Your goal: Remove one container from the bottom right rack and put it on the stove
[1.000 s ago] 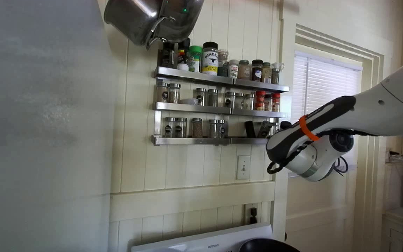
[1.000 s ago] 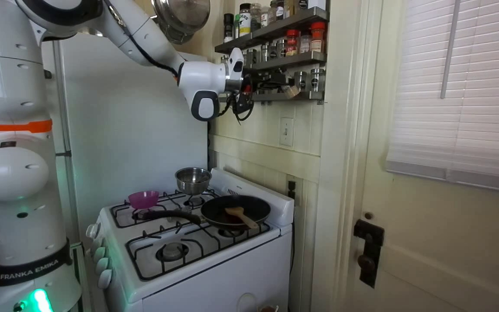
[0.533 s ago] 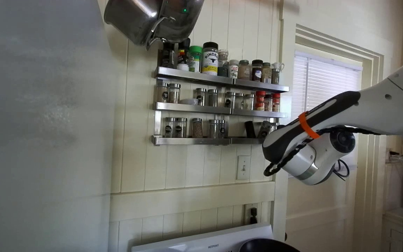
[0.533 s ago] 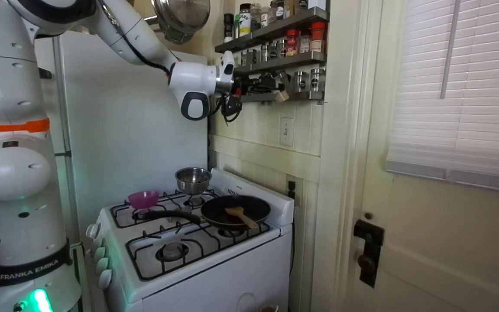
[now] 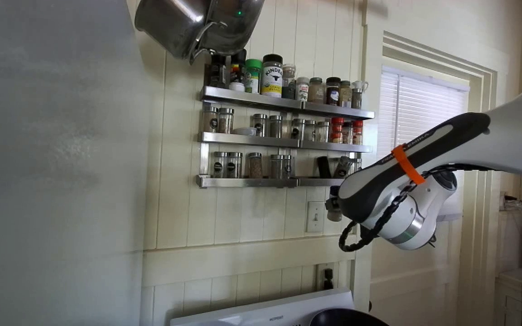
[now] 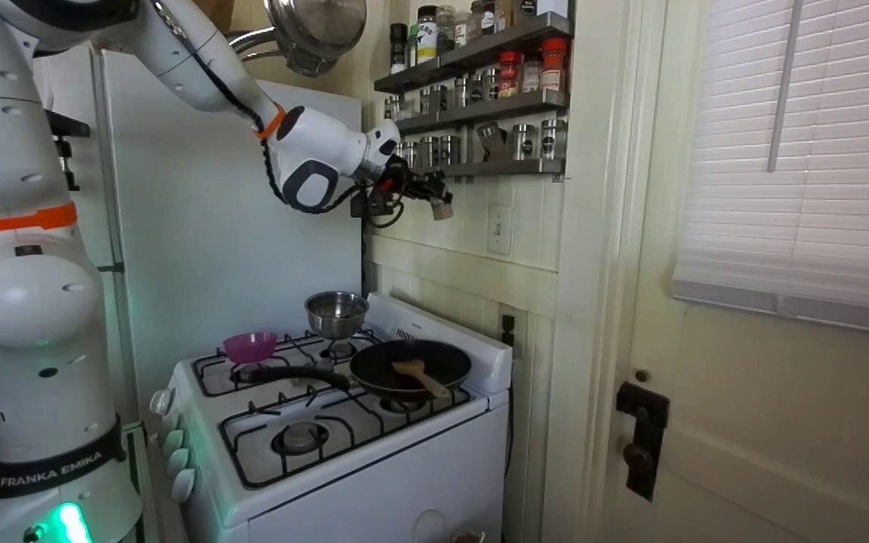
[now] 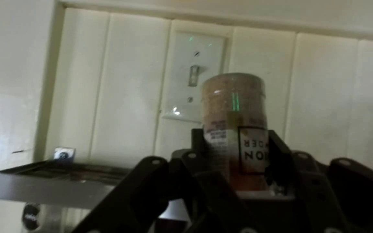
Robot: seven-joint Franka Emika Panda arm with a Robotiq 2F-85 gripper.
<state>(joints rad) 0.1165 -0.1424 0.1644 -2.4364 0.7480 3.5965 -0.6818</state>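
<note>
My gripper (image 7: 237, 142) is shut on a jar (image 7: 235, 106) with pinkish-tan contents and a label that reads upside down. In the exterior views the gripper (image 6: 434, 191) points down and outward, with the jar (image 6: 443, 209) at its tip. The jar (image 5: 334, 214) hangs below the bottom rack (image 5: 252, 182), in front of the wall near the light switch. The bottom rack (image 6: 514, 167) still bears several jars, some tilted. Its silver rail (image 7: 50, 189) shows at lower left in the wrist view. The white stove (image 6: 374, 471) stands below the gripper.
On the stove are a black frying pan (image 6: 449, 362) with a wooden spatula (image 6: 421, 377), a pink bowl (image 6: 250, 348) and a metal bowl (image 6: 336, 315). Metal pots (image 5: 175, 27) hang above. The fridge (image 6: 231, 226) stands beside the stove. Two upper rack tiers hold several jars.
My gripper has moved away from the bottom rack and down with the jar, tilting downward. The jar now shows below the rack in both exterior views. The jars on the rack stay put.
</note>
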